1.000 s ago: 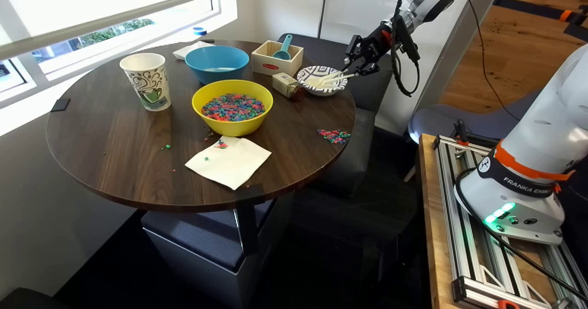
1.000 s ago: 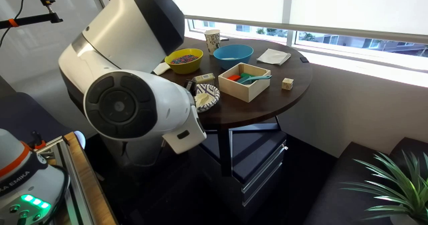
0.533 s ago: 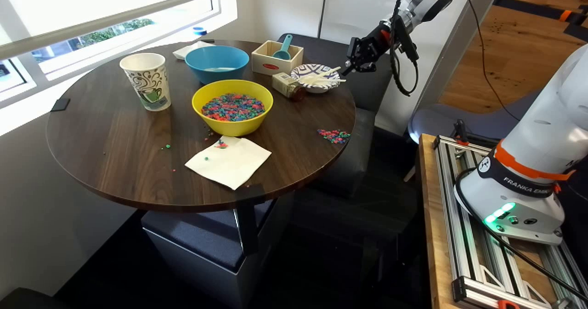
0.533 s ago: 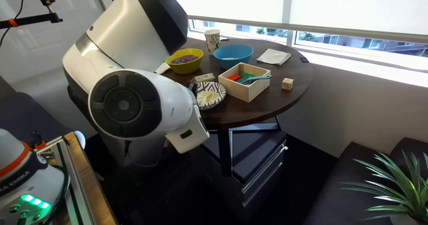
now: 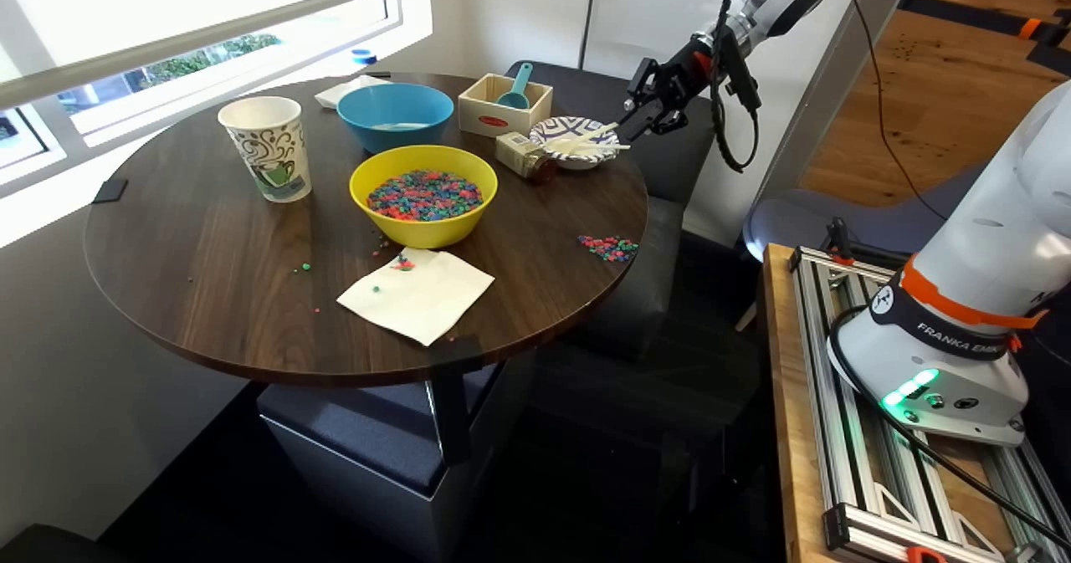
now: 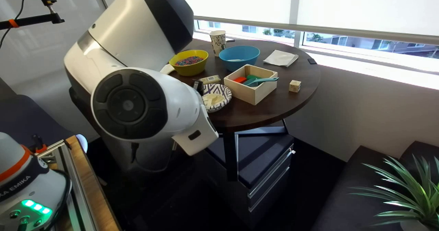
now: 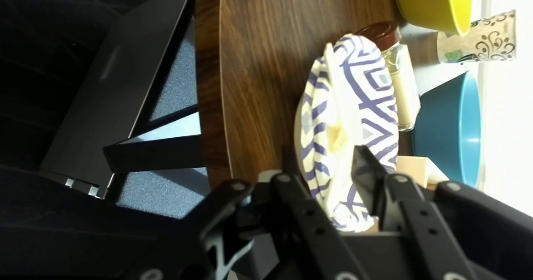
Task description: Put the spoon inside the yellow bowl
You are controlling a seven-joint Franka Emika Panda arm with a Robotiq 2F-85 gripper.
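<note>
- Spoon (image 5: 596,134), as I judge it: in an exterior view a pale handle juts over the rim of the patterned white bowl (image 5: 573,123), beside another like it; which is meant I cannot tell. My gripper (image 5: 627,126) hangs just by the handle ends; the yellow bowl (image 5: 427,232), part-filled with coloured bits (image 5: 427,195), waits apart.
- In an exterior view my own arm (image 6: 171,97) hides most of my gripper; the wooden box (image 6: 240,91) there holds a teal scoop (image 6: 265,80), not my target, I think.
- In the wrist view my jaws stand parted, with nothing gripped that I can see; a jar (image 7: 402,82) lies beside the white bowl.
- I judge this the grasping step, unfinished: next I should ease a handle between my jaws, clench, lift, clear the jar and release over the yellow bowl.
</note>
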